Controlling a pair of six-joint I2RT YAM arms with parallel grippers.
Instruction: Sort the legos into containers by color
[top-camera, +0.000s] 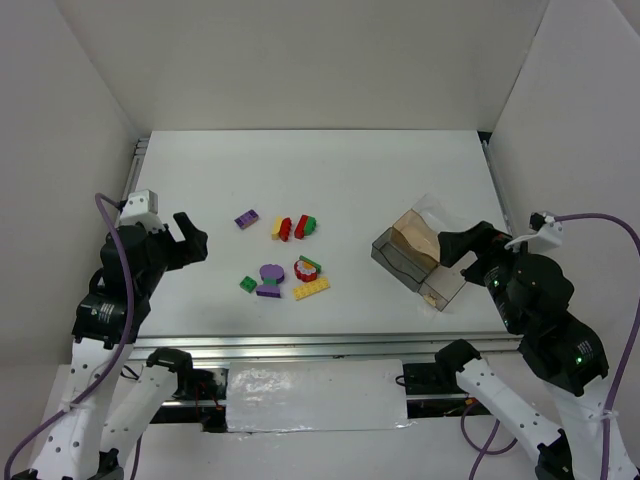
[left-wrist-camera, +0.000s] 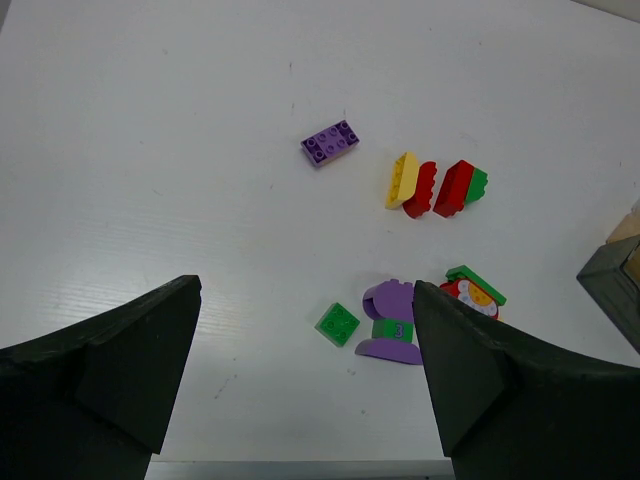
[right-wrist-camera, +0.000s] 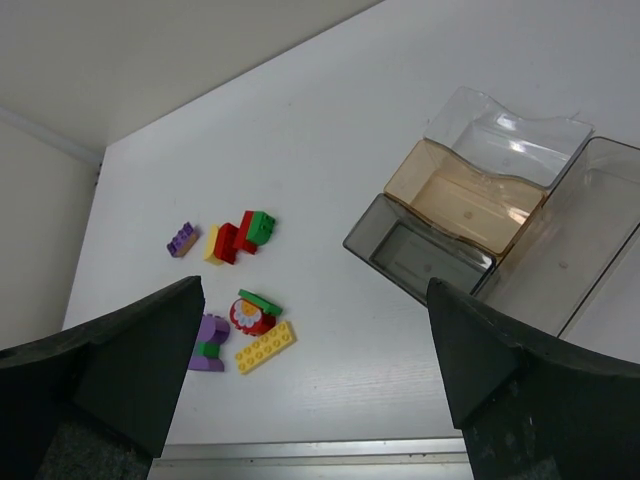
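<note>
Several legos lie loose mid-table: a purple brick (top-camera: 246, 219), a yellow, red and green cluster (top-camera: 293, 227), a small green plate (top-camera: 247, 284), a round purple piece (top-camera: 269, 281), a red flower piece with a green top (top-camera: 307, 267) and a flat yellow studded plate (top-camera: 311, 288). The organizer box (top-camera: 417, 258) stands at the right, its clear, amber and smoky compartments (right-wrist-camera: 455, 210) empty. My left gripper (top-camera: 190, 236) is open and empty, left of the bricks. My right gripper (top-camera: 458, 247) is open and empty, by the box.
White walls enclose the table on three sides. A metal rail (top-camera: 300, 348) runs along the near edge. In the left wrist view the small green plate (left-wrist-camera: 338, 323) and purple piece (left-wrist-camera: 390, 322) lie between my fingers' line of sight.
</note>
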